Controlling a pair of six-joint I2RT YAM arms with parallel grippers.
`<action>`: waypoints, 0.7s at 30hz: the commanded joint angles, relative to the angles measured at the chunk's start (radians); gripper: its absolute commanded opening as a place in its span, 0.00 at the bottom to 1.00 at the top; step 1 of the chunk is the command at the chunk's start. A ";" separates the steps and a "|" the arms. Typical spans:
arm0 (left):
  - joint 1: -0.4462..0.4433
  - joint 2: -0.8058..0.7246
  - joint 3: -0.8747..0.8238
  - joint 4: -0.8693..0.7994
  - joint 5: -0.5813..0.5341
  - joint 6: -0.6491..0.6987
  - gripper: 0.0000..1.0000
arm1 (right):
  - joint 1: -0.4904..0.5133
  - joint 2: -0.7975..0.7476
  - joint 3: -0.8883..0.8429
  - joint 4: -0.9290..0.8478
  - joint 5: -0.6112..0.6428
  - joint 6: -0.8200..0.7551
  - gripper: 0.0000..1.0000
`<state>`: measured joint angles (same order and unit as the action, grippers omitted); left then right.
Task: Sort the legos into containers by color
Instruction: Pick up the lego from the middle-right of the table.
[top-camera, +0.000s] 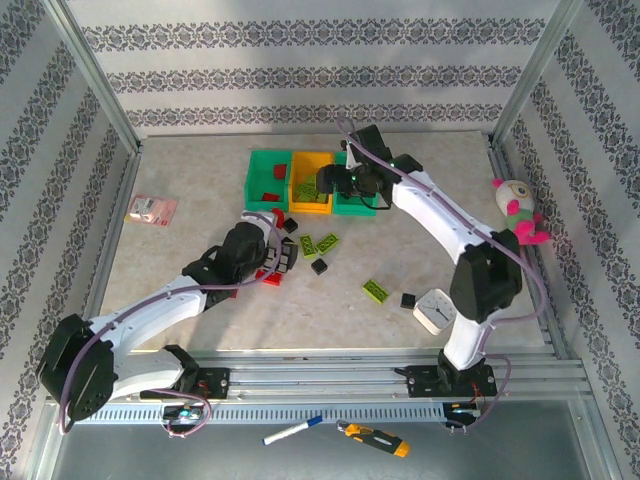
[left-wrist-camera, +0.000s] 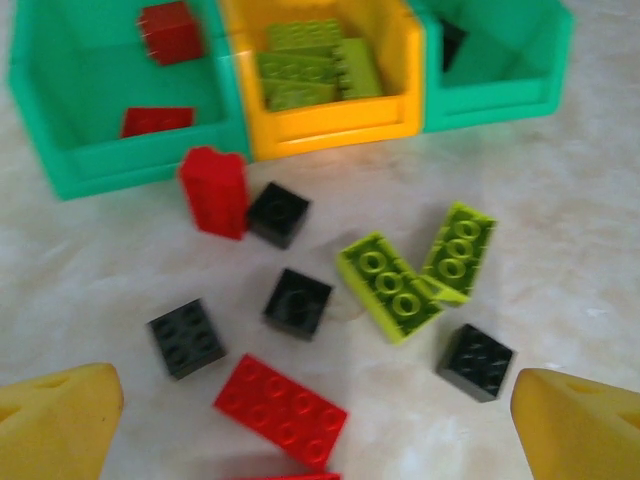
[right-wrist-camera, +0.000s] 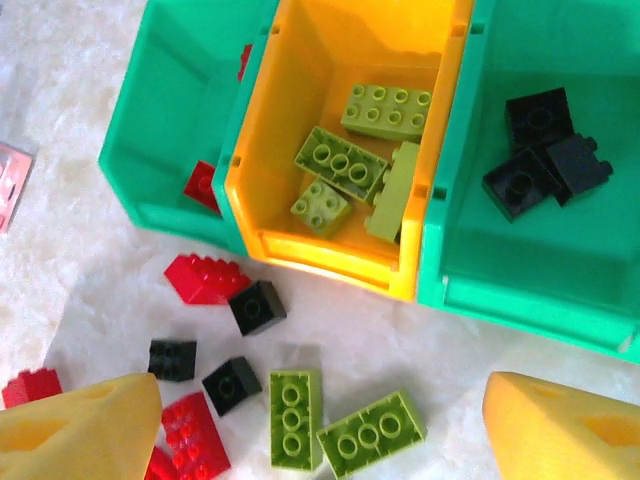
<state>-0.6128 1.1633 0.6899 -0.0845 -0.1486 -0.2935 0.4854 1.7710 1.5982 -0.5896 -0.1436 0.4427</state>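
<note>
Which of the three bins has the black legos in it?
The green bin at the right end. It holds black legos; the other green bin holds red ones, the orange-yellow bin lime ones.

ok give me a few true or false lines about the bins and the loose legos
The orange-yellow bin holds lime green bricks. True.
The sorted black bricks sit in the orange-yellow bin. False: they sit in the right-hand green bin.
Every red brick is already binned. False: a flat red brick lies loose on the table.
The left gripper is open and holds nothing. True.
</note>
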 joint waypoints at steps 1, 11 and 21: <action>0.030 -0.047 0.049 -0.212 -0.095 -0.072 0.99 | 0.030 -0.072 -0.074 0.015 0.003 -0.065 0.85; 0.250 -0.069 0.103 -0.542 -0.108 -0.292 0.99 | 0.158 -0.168 -0.196 0.077 -0.049 -0.082 0.89; 0.466 0.071 0.135 -0.648 -0.013 -0.503 0.99 | 0.252 -0.079 -0.113 0.084 -0.048 -0.091 0.90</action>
<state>-0.1890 1.1831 0.7898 -0.6403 -0.1982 -0.6918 0.7238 1.6630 1.4414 -0.5228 -0.1780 0.3737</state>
